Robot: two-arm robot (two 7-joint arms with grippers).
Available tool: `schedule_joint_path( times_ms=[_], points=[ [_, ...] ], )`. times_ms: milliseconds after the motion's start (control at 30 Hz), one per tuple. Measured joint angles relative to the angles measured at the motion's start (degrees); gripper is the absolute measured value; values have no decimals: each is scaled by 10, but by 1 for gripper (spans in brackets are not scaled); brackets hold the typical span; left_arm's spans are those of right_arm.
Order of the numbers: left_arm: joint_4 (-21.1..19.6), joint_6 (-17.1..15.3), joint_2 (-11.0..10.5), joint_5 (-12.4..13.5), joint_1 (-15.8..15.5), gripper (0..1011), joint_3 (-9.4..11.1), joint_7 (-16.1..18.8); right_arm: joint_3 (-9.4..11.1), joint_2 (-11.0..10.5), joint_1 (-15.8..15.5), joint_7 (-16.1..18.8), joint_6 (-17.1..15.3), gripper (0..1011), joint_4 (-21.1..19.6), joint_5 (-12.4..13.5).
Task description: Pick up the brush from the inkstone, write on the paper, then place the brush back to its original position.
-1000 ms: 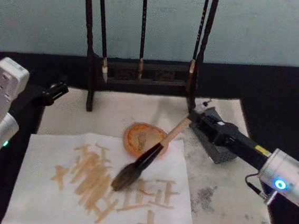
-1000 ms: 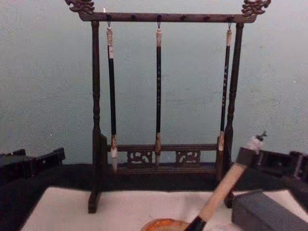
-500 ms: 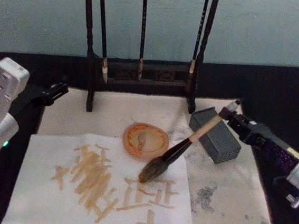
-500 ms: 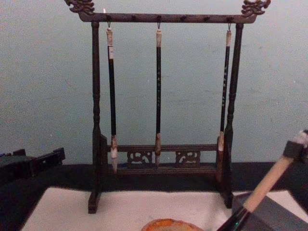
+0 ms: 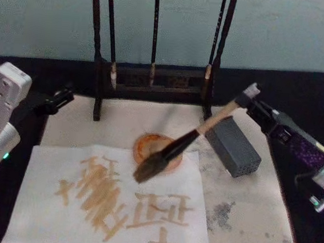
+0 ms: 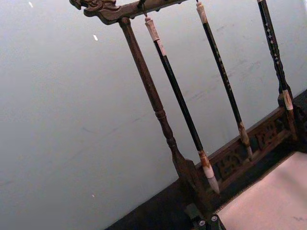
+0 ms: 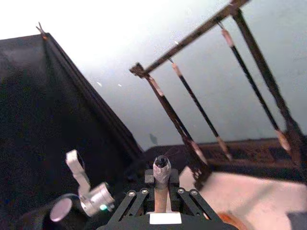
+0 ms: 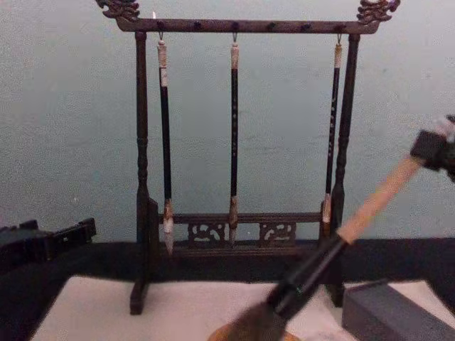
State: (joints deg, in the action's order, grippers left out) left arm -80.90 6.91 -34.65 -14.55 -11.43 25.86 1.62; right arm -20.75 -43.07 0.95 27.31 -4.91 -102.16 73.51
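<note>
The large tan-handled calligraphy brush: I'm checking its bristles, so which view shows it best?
The head view: the whole large tan-handled calligraphy brush shows, from the right gripper down to its bushy bristles. The chest view cuts the bristles at its lower edge; the right wrist view gives the handle's end.

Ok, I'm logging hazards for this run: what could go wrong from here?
1. The right claw pinches the brush only at the handle's end, so the tilted brush could pivot or slip.
2. Its bristles seem to hang over the dish and the paper's far edge; a drip might blot the strokes.
3. The rack post and grey block sit close by the handle; a swing could knock them.
The left claw is parked at the left.
</note>
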Motion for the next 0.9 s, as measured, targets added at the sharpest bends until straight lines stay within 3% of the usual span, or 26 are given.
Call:
schedule_joint_path(
  times_ms=[333, 900],
  points=[
    [0, 0, 0, 0, 0, 1002, 0, 0, -14, 36, 51, -9, 3, 176, 48, 19],
    [0, 0, 0, 0, 0, 1000, 0, 0, -26, 76, 114, 5, -10, 176, 188, 59]
  ],
)
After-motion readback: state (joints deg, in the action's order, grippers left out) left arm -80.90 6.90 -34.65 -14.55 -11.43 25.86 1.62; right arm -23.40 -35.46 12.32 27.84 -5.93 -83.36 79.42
